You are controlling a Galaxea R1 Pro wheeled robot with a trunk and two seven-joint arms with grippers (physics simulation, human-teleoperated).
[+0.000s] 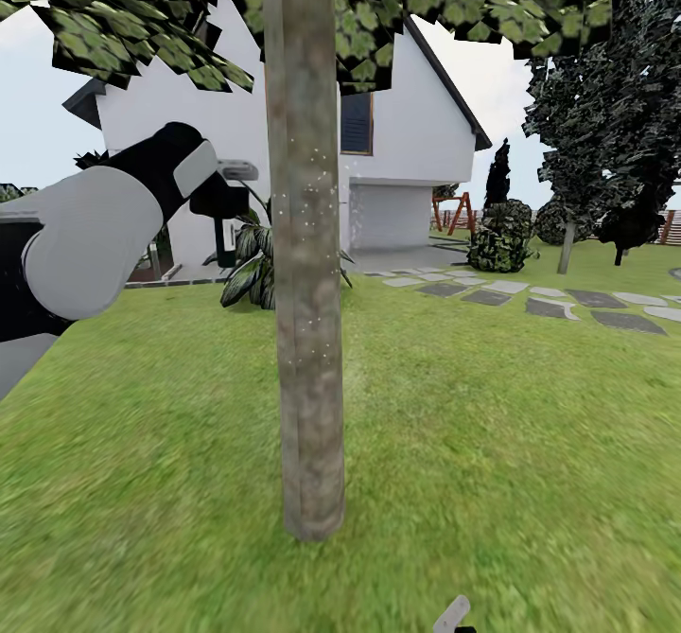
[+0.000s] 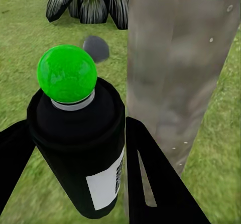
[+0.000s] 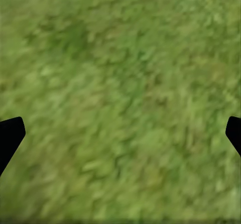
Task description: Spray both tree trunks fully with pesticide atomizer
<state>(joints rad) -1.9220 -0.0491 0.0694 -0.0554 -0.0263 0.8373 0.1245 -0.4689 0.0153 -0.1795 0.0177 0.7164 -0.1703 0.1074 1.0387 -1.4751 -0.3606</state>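
Holding the pesticide atomizer (image 2: 78,148) beside the tree trunk (image 1: 305,264).

My left gripper (image 2: 75,169) is clamping the black can, green cap up, at 10 o'clock from the trunk, near the bark. My right gripper (image 3: 120,133) is hanging with its 2 fingers spread wide over the lawn (image 3: 120,73).

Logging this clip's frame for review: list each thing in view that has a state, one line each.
pesticide atomizer: upright, gripped between the left pincer's fingers, green dot on top.
left pincer: shut on the atomizer, raised beside the trunk.
right pincer: open, empty, fingertips wide apart over grass.
tree trunk: upright, speckled with pale droplets along its middle stretch.
garage door: closed.
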